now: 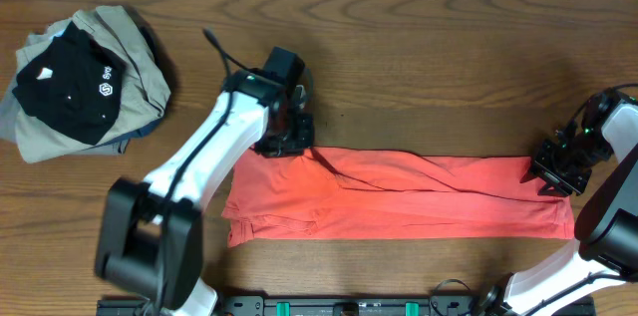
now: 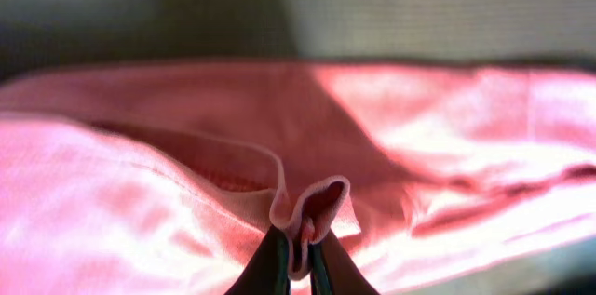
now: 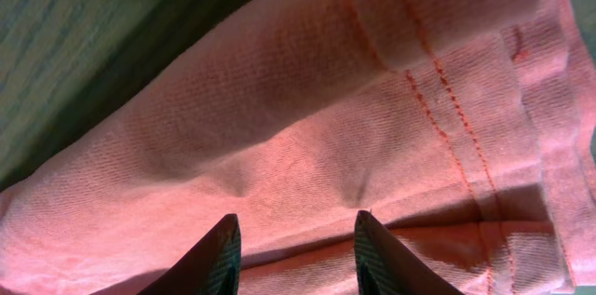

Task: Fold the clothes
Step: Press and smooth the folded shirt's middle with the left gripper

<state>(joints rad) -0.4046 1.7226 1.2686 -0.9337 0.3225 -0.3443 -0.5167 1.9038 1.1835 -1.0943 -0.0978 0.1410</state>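
Nearest, the coral-red T-shirt lies in a long band running left to right, the right gripper with jaws half apart over its right end, gripping nothing I can see, and the left gripper pinched tight on a fold at its far left corner, ready to draw nearward.

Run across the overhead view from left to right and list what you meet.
Pile of khaki and black garments → left claw, pinching the coral-red T-shirt at its far edge → right claw at the shirt's right end. The shirt spans both claws, so it gets no slot of its own.
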